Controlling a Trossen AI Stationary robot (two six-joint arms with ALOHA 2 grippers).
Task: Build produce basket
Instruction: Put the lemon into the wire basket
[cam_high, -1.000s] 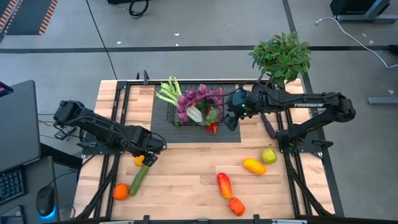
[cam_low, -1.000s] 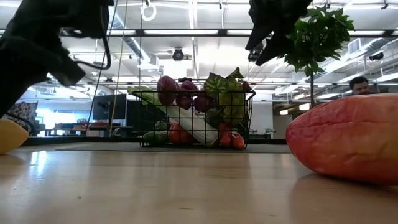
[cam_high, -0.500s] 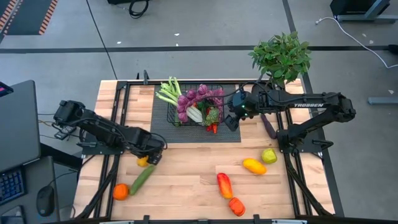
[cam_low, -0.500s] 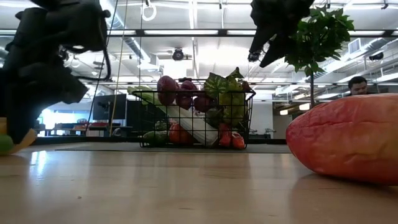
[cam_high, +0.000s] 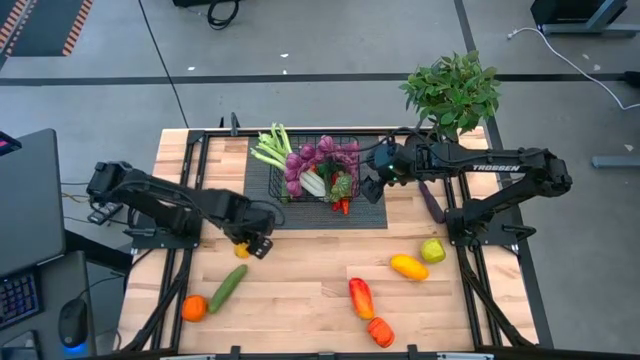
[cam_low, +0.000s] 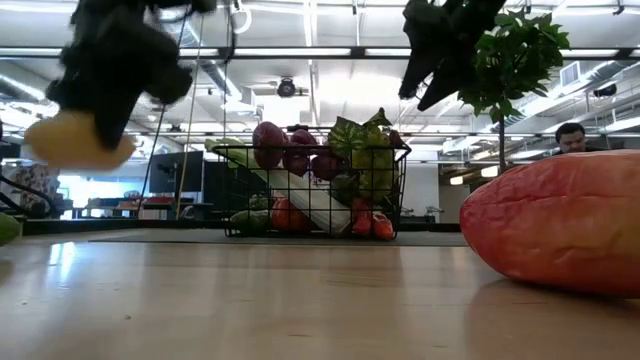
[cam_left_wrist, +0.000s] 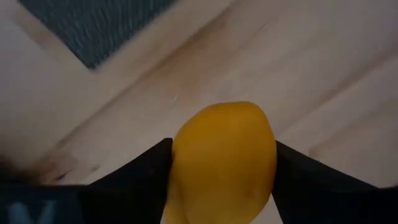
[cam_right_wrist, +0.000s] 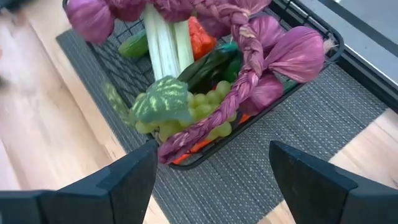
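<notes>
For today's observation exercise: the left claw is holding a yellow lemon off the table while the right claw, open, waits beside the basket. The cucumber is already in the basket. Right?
Not quite. The high view shows the cucumber lying on the table, outside the basket. The rest holds: the left claw holds the lemon aloft, and the right claw waits open beside the basket.

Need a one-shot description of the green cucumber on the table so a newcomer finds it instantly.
Start at the wooden table seen from above and go to its front-left corner, on the left arm's side. The cucumber lies there on bare wood, slanted, with an orange just off its lower end. It is the only long green piece outside the basket.
</notes>
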